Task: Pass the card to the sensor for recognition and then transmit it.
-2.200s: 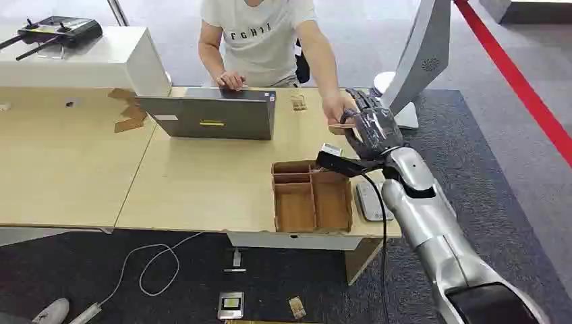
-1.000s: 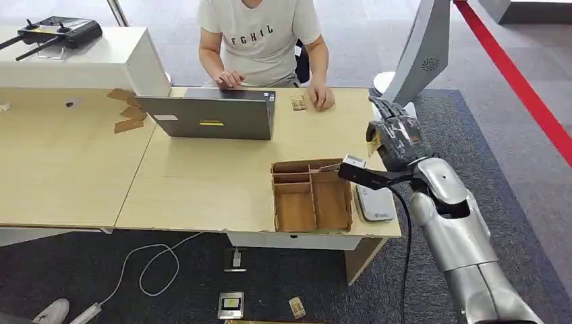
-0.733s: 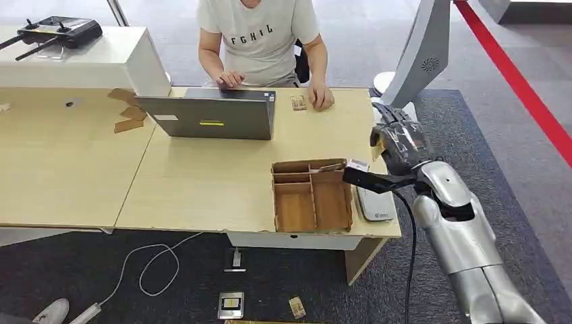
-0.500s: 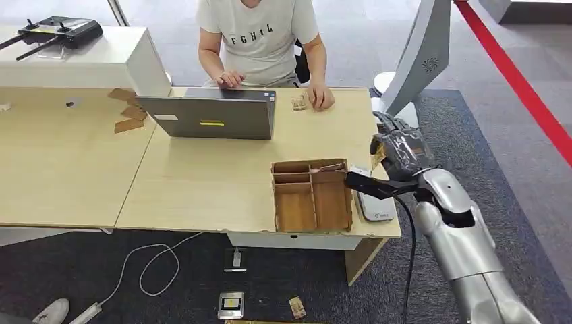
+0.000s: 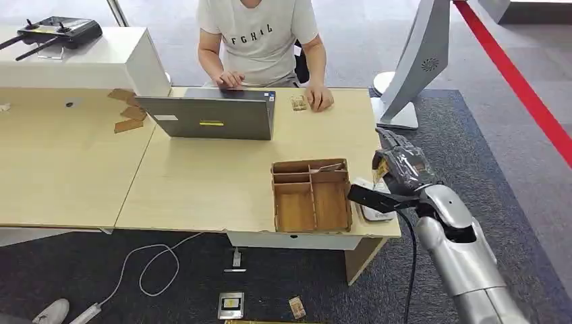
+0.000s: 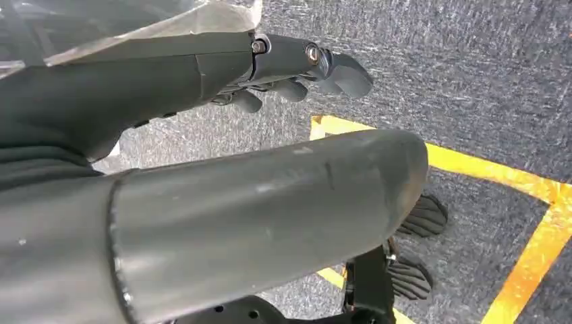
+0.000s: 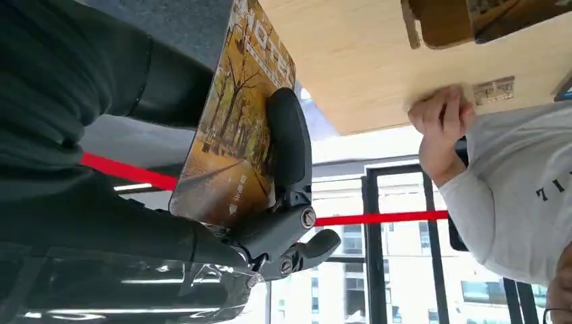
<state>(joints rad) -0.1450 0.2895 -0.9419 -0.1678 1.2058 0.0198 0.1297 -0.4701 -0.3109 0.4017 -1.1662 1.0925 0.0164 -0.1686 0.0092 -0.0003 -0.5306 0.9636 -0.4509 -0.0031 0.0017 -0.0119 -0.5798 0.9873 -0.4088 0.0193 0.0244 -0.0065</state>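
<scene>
1. The right hand [image 5: 398, 169] holds the card [image 7: 233, 128], a picture card printed with autumn trees. In the right wrist view the thumb [image 7: 289, 138] presses across the printed face, with the darker fingers behind it.

2. In the head view the card shows as a yellow edge [image 5: 380, 167] at the hand, above the near right corner of the table [image 5: 202, 182].

3. Change over the last two seconds: the right hand was at the person's hand [image 5: 320, 99] near the far edge of the table. It has since drawn back and down toward the white card reader [image 5: 367, 199], which lies just beside the compartmented wooden tray [image 5: 311, 194].

4. The person's hand has returned to rest on the table beside a small card [image 5: 298, 102], next to the laptop [image 5: 210, 116].

5. Judgement: pickup from the person is complete. The card is now close above the reader, so the recognition step is in hand; transmission is not yet done.

6. The left hand [image 6: 297, 67] hangs over carpet with fingers extended, holding nothing.
</scene>
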